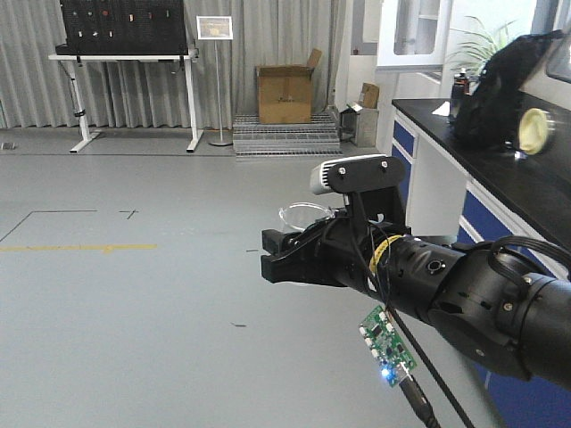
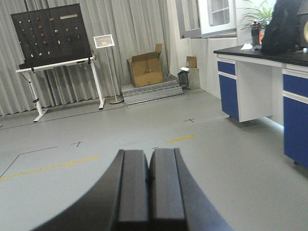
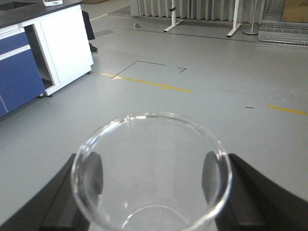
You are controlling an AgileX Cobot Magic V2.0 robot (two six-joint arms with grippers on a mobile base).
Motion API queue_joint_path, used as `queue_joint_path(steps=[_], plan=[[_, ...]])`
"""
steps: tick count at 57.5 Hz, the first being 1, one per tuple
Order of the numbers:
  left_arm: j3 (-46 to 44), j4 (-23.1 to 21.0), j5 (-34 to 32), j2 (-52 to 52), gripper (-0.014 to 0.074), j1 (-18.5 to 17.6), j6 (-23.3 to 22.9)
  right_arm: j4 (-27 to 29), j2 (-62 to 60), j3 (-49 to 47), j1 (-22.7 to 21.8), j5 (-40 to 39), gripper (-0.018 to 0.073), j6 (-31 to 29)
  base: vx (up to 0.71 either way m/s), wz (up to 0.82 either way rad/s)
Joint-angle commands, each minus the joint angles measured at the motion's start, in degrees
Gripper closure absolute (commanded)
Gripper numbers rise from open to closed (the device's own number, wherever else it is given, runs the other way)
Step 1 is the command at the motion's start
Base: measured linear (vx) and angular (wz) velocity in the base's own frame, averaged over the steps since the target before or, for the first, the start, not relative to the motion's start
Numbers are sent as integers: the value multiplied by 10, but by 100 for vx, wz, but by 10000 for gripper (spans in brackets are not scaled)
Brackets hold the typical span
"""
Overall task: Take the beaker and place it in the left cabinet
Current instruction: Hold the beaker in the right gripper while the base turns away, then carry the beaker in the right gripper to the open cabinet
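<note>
My right gripper (image 1: 272,257) reaches out over the grey floor, shut on the clear glass beaker (image 1: 308,214), whose rim shows just above the black fingers. In the right wrist view the beaker (image 3: 151,192) sits upright between the two pads (image 3: 91,175), mouth facing the camera, and my right gripper (image 3: 151,166) grips its sides. My left gripper (image 2: 148,166) is shut with its pads together and holds nothing, pointing over bare floor. The left cabinet is in view at the upper right.
A blue-fronted counter (image 1: 500,169) with a black top and a black bag (image 1: 504,89) runs along the right. A cardboard box (image 1: 285,94), a sign stand (image 1: 219,80) and a pegboard table (image 1: 125,58) stand at the far curtain. A green circuit board (image 1: 385,343) hangs under the arm.
</note>
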Motion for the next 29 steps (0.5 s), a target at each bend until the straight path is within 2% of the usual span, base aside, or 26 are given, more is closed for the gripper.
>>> queue_joint_path(steps=[1,29], plan=[[9,-2,-48,-11,595,0,-2,1,-25,-23,-2,-41,561,-4,66,6],[9,-2,-48,-11,595,0,-2,1,-25,-23,-2,-42,561,-4,72,0]])
